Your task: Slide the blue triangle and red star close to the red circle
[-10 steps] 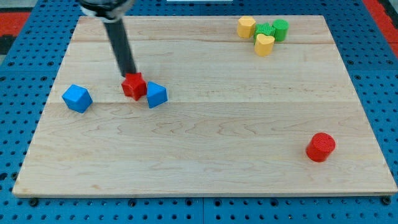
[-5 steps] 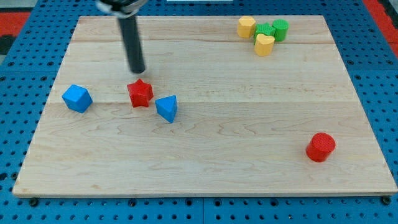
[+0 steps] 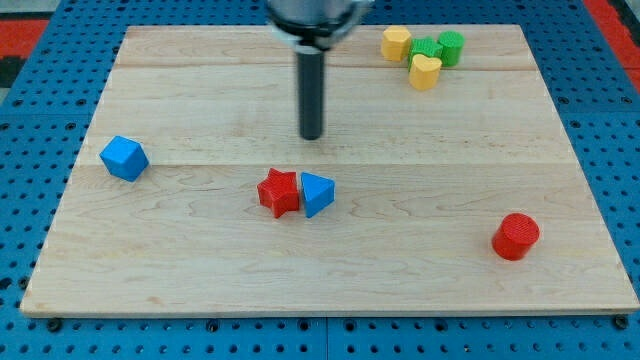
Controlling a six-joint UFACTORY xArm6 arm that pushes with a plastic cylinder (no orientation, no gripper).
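The red star (image 3: pixel 278 192) lies near the board's middle, touching the blue triangle (image 3: pixel 316 194) on its right. The red circle (image 3: pixel 516 236) stands far off at the view's lower right. My tip (image 3: pixel 312 136) is above the pair, toward the view's top, and apart from both blocks.
A blue cube (image 3: pixel 124 157) sits at the view's left. A yellow block (image 3: pixel 396 43), a yellow heart (image 3: pixel 425 71), a green star-like block (image 3: pixel 427 49) and a green cylinder (image 3: pixel 451 47) cluster at the top right of the wooden board (image 3: pixel 150 270).
The red star and blue triangle have slid to the right and down and now touch. My tip has moved right and sits apart from them.
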